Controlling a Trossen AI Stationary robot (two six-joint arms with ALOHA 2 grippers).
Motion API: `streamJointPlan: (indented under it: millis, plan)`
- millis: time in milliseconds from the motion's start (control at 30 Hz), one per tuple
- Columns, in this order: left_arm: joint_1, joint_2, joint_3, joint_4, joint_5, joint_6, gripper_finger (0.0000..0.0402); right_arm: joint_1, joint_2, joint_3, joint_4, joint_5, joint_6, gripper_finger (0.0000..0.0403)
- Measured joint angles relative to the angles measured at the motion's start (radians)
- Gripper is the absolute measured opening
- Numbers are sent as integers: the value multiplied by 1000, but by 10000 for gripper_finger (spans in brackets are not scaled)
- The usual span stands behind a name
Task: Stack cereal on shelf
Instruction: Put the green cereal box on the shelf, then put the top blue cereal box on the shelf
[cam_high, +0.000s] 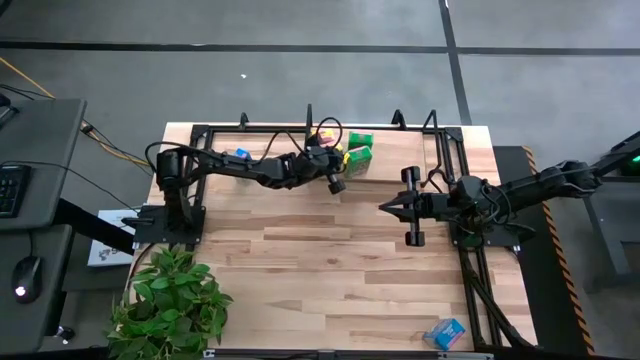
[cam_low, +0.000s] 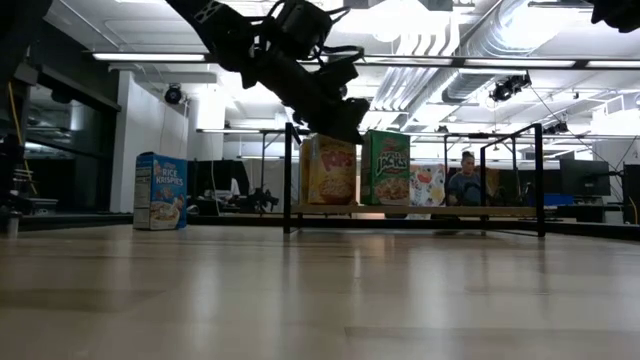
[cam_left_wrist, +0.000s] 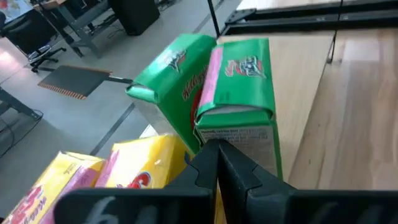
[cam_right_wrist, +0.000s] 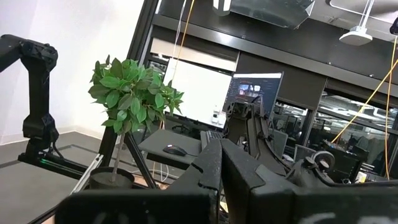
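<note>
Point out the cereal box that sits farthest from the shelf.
The blue box at the table's near right edge, close to the right arm's frame. The yellow box and green boxes stand together on the shelf, and another blue one stands beside it.

potted plant (cam_high: 170, 300): table's near-left corner | keyboard (cam_high: 10, 190), mouse (cam_high: 27, 270): side desk (cam_high: 45, 140)

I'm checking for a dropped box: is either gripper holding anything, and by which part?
Nothing is held. The left gripper is shut and empty just short of the green cereal boxes on the shelf; the right gripper is shut and empty.
</note>
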Motion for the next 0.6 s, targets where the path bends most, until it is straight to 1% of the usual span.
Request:
streamJointPlan:
  millis: [67,167,333,400,500,600]
  plan:
    - [0,0,0,2,13,-8,0,0,0,0,0,0,0,0]
    - [-2,0,0,2,5,2,0,0,0,0,-1,0,0,0]
    - [-16,-15,0,4,-70,21,0,0,0,0,-12,14,0,0]
    - [-26,-34,0,-1,-83,40,0,0,0,0,-19,63,0,0]
    - [-55,-78,0,-32,-101,48,0,-3,1,0,-53,182,0,0]
    - [-96,-153,-1,-113,-111,55,0,-22,15,0,-94,296,33,0]
